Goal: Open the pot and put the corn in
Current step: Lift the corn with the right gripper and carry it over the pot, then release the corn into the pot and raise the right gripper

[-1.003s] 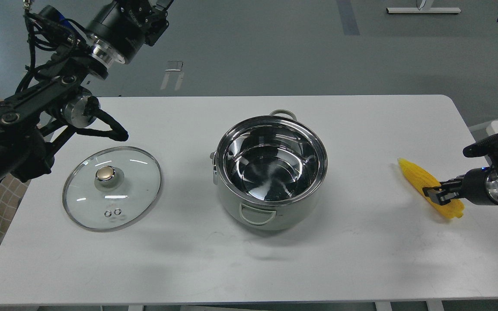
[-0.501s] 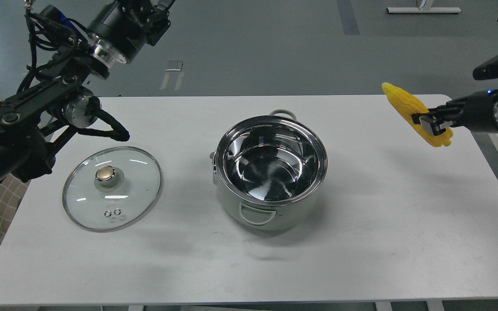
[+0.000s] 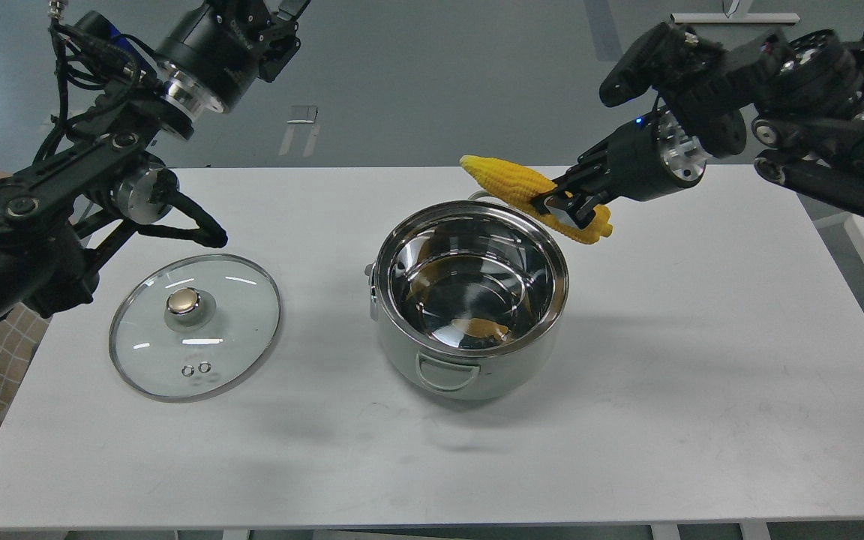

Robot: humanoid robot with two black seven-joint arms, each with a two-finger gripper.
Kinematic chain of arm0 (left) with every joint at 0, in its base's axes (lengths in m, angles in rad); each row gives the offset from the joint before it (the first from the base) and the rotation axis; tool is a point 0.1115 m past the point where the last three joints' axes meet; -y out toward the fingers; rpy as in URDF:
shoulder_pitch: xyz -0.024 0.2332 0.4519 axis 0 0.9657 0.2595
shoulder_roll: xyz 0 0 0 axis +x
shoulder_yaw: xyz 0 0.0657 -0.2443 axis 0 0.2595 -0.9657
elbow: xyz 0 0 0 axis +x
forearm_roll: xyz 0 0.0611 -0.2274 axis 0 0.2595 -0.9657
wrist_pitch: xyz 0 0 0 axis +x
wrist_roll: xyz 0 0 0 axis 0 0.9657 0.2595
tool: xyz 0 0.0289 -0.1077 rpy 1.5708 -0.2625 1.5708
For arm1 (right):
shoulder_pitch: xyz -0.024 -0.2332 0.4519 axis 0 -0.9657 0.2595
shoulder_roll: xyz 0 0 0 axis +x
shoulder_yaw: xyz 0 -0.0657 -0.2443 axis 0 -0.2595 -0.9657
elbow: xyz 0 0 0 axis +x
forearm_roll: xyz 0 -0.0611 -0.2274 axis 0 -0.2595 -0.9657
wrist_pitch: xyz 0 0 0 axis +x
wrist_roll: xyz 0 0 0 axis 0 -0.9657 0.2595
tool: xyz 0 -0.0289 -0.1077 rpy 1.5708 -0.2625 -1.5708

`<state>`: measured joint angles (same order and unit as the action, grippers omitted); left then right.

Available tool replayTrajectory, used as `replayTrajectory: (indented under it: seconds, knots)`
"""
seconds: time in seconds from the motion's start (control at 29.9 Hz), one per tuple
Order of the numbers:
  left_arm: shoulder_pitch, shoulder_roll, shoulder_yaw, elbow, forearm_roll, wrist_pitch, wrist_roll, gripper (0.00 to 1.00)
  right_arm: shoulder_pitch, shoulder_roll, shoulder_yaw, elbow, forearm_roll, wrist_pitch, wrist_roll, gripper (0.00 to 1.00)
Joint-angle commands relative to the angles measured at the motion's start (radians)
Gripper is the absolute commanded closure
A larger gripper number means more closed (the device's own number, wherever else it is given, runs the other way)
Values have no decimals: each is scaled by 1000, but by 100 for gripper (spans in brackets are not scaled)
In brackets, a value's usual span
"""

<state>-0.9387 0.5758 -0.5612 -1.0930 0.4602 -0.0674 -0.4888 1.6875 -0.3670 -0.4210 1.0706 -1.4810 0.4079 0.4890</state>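
Note:
The pot (image 3: 469, 352) stands open at the middle of the white table (image 3: 664, 390), its mirror-like inside showing yellow reflections. My right gripper (image 3: 563, 209) is shut on the corn (image 3: 511, 182) and holds it in the air over the pot's far right rim, tapered end pointing left. My left arm is raised at the top left; its gripper (image 3: 282, 11) runs off the top edge, so its fingers cannot be judged.
The round glass lid (image 3: 196, 326) with a gold knob lies flat on the table left of the pot. The table's right half and front strip hold nothing else. Grey floor lies beyond the far edge.
My right gripper lifted the corn from the table's right side and carried it left to above the pot's far rim. The left arm and lid stayed put.

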Motion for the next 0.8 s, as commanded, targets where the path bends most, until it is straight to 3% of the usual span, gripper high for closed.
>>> replayTrajectory:
  seconds: [0.0,0.07,0.13,0.17,0.23,0.3,0.57,0.7,0.77]
  knots:
    - [6,6,0,1,0,0,0,3,-12,69,-28,-17,42,-6,0,86]
    - [6,6,-2,1,0,0,0,3,-25,98,-32,-43,42,-9,0,85]
    - [6,6,-2,1,0,0,0,3,-45,126,-33,-72,42,-11,0,76]
    - [6,4,-2,1,0,0,0,3,-51,137,-33,-78,42,-11,0,65]
    - [6,4,-2,-1,0,0,0,3,-58,142,-35,-80,44,-11,0,59]
    - [6,1,-2,1,0,0,0,3,-71,146,-39,-81,50,-11,0,44]
    - [9,-2,0,1,2,0,0,3,-83,142,-41,-80,93,-11,0,20]
    - [9,-4,0,1,2,0,0,3,-83,138,-32,-90,97,-14,0,16]
    - [9,-5,0,1,2,0,0,3,-80,137,-25,-115,151,-14,0,8]
